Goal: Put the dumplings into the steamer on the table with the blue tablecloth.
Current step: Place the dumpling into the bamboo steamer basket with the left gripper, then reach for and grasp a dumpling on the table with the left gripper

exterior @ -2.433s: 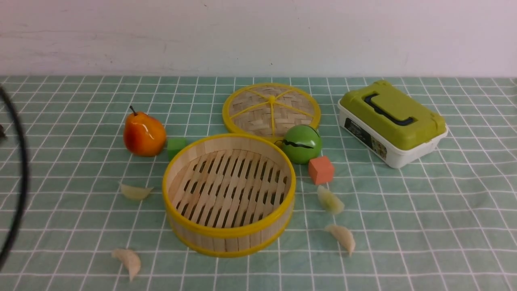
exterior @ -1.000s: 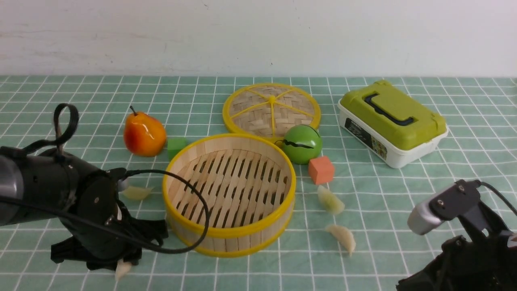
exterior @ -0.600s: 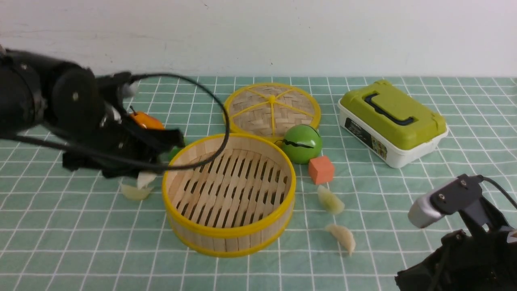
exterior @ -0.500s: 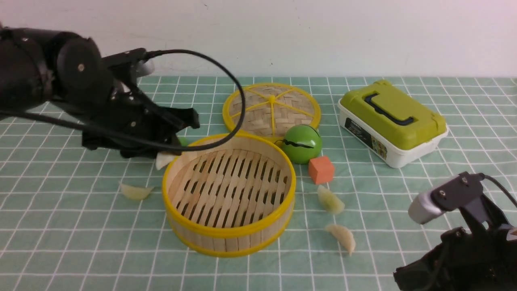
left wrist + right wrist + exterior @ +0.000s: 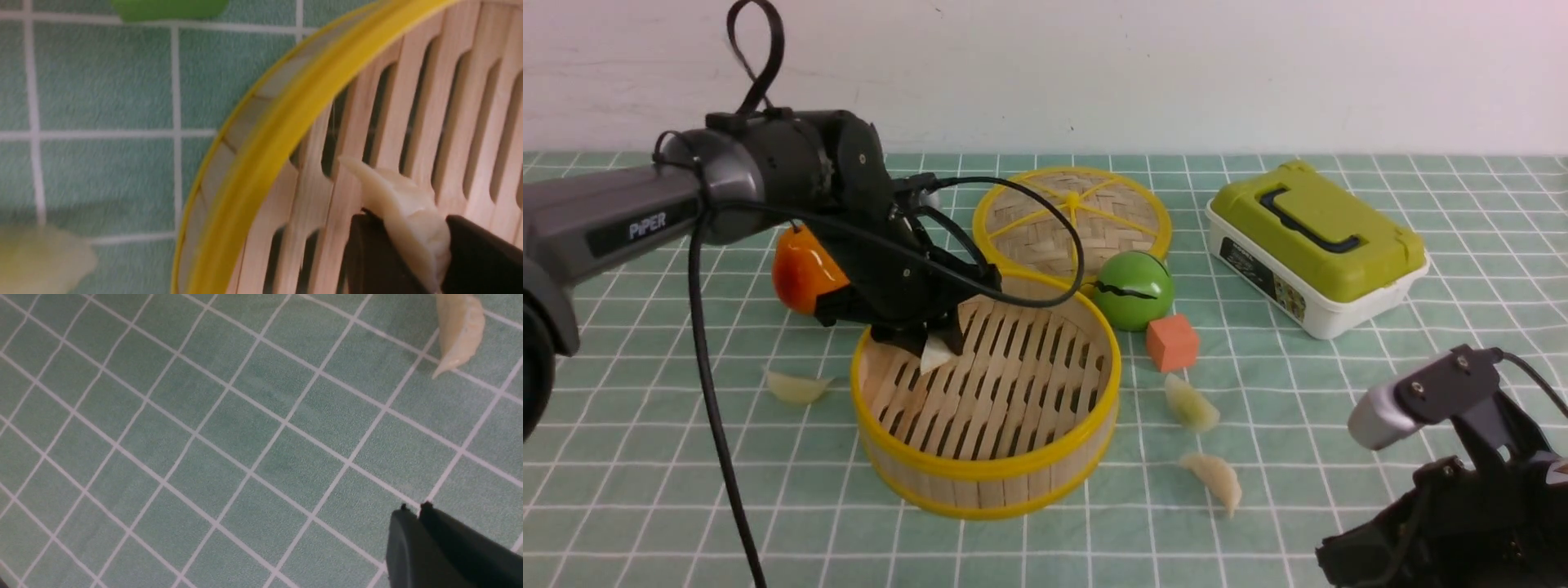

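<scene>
The left arm (image 5: pixel 605 220) carries the white word "PiPER" on its grey link. The box (image 5: pixel 1315 245) has a dark label on its white side, too small to read.

There are four dumplings. One (image 5: pixel 935 355) is pinched between the jaws of the left gripper (image 5: pixel 931 339) and hangs over the slats just inside the far left rim of the steamer (image 5: pixel 988 472). In the left wrist view this dumpling (image 5: pixel 392 192) sticks out past the two dark fingertips clamped on it, and I cannot tell whether it touches the slats. A second dumpling (image 5: pixel 796 387) lies on the cloth (image 5: pixel 1339 392) left of the steamer. A third (image 5: pixel 1191 406) and a fourth (image 5: pixel 1215 480) lie to its right, near each other.

There is one steamer, at the middle of the tabletop (image 5: pixel 645 457), and no dumpling lies loose inside it. Also one of each: a lid (image 5: pixel 1072 219) flat behind it, a pear (image 5: pixel 800 273) half hidden by the arm, a green ball (image 5: pixel 1133 290), an orange cube (image 5: pixel 1172 343) and a green cube (image 5: pixel 169 6).

The right gripper (image 5: pixel 414 508) has its jaws together, holding nothing, low over bare cloth at the near right. One dumpling (image 5: pixel 459 322) lies well apart from it
</scene>
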`<state>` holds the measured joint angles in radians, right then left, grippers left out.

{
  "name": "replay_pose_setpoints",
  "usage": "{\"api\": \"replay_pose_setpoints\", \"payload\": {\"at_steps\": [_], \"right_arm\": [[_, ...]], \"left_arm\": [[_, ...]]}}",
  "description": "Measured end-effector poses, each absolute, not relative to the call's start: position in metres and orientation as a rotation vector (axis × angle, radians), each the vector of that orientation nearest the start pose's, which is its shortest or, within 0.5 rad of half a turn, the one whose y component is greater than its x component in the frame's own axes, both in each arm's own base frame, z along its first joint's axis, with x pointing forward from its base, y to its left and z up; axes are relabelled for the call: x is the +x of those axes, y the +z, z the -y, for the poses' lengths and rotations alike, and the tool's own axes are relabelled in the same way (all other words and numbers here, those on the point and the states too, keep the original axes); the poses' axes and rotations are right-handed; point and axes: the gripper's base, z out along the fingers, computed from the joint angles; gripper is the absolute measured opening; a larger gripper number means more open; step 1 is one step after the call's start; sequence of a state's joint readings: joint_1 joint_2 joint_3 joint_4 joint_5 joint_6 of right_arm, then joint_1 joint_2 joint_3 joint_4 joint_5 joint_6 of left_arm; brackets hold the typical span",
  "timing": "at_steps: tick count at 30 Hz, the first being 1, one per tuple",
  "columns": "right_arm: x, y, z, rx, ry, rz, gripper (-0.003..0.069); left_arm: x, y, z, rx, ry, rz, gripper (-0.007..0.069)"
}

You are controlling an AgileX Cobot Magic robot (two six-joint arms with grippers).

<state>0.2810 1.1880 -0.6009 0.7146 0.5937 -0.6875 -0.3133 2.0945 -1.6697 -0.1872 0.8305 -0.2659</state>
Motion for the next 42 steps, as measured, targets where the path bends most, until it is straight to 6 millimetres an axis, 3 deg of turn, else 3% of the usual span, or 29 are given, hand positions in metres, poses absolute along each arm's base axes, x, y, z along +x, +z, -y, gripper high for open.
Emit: {"api": "replay_pose_setpoints", "payload": {"at_steps": [6, 9, 12, 15, 18, 20, 22, 26, 29, 34, 42], "right_arm": [[0.192, 0.229, -0.090, -0.577, 0.561, -2.463, 0.0038], [0.192, 0.229, -0.090, -0.578, 0.561, -2.463, 0.0041], [0.192, 0.229, -0.090, -0.578, 0.561, -2.463, 0.0042], [0.192, 0.229, -0.090, -0.578, 0.561, -2.463, 0.0048], [0.192, 0.229, -0.090, -0.568, 0.569, -2.462, 0.0052], [0.192, 0.230, -0.091, -0.538, 0.593, -2.458, 0.0057], [0.193, 0.231, -0.093, -0.506, 0.621, -2.454, 0.0059], [0.193, 0.232, -0.093, -0.483, 0.640, -2.451, 0.0064], [0.193, 0.232, -0.093, -0.479, 0.637, -2.448, 0.0070], [0.194, 0.232, -0.093, -0.476, 0.633, -2.445, 0.0079], [0.194, 0.232, -0.093, -0.474, 0.635, -2.445, 0.0092]], "left_arm": [[0.432, 0.201, 0.153, -0.071, -0.380, -2.777, 0.0372], [0.429, 0.212, 0.152, -0.072, -0.381, -2.759, 0.0418], [0.421, 0.239, 0.147, -0.047, -0.358, -2.722, 0.0428], [0.393, 0.306, 0.124, -0.018, -0.231, -2.596, 0.0414], [0.370, 0.323, 0.098, -0.092, -0.165, -2.547, 0.0388], [0.353, 0.315, 0.075, -0.199, -0.153, -2.525, 0.0365], [0.340, 0.287, 0.057, -0.299, -0.163, -2.530, 0.0342], [0.328, 0.233, 0.049, -0.426, -0.222, -2.586, 0.0296], [0.330, 0.211, 0.050, -0.470, -0.250, -2.597, 0.0248], [0.346, 0.192, 0.053, -0.479, -0.280, -2.531, 0.0191], [0.367, 0.172, 0.054, -0.389, -0.275, -2.410, 0.0183]]}}
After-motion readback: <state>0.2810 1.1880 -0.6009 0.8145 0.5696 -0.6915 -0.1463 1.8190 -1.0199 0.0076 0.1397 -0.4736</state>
